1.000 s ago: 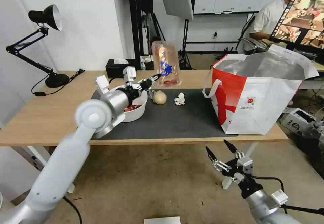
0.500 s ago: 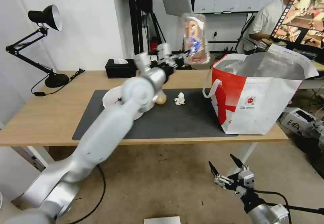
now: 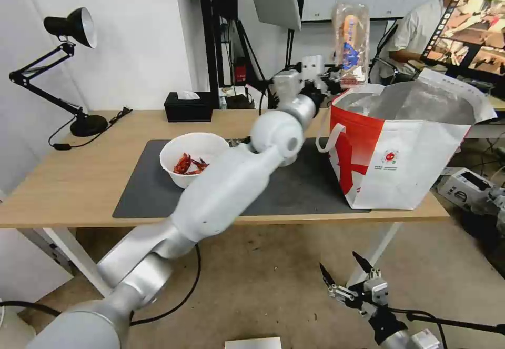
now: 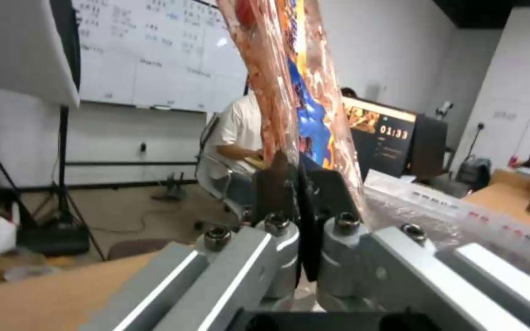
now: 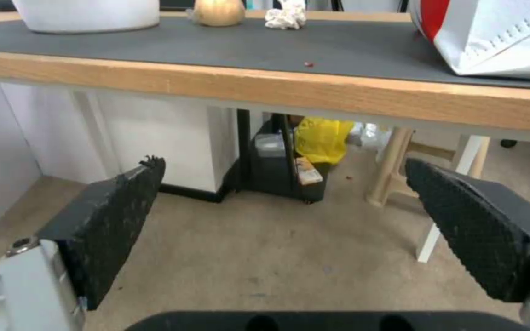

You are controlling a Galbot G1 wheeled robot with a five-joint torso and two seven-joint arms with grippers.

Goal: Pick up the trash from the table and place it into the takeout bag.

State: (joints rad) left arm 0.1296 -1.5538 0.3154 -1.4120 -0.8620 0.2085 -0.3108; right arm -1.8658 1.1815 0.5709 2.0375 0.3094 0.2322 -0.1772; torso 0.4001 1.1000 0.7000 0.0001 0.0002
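Landmark for all places: the takeout bag (image 3: 415,143), which is standing upright and open-mouthed at the right end of the table (image 3: 68,180), its foil lining showing.

- Left gripper (image 3: 332,78): reaching out at the end of the long extended left arm, just beside the bag's near-left rim and above it. Its fingers are pinching tight on the bottom edge of the clear plastic tray (image 3: 351,43); in the left wrist view the tray (image 4: 290,82) is rising straight up from between the closed pads, red scraps and a blue patch showing through the plastic.
- Clear plastic tray: standing upright in the air, over the left rim of the bag; whether it is directly over the opening or a little short of it is hard to tell from the head view.
- White bowl (image 3: 193,158): sitting on the dark mat (image 3: 142,191), well to the left of the bag, with red crayfish shells lying inside.
- Beige ball (image 5: 218,11) and crumpled tissue (image 5: 286,14): lying on the mat between the bowl and the bag, seen in the right wrist view; the tissue is lying nearer the bag.
- Right gripper (image 3: 348,281): hanging below the table edge, beneath the bag's front-left side, fingers (image 5: 115,225) spread wide and holding nothing.
- Black tissue box (image 3: 188,107): sitting at the table's far edge, well to the left of the bag.
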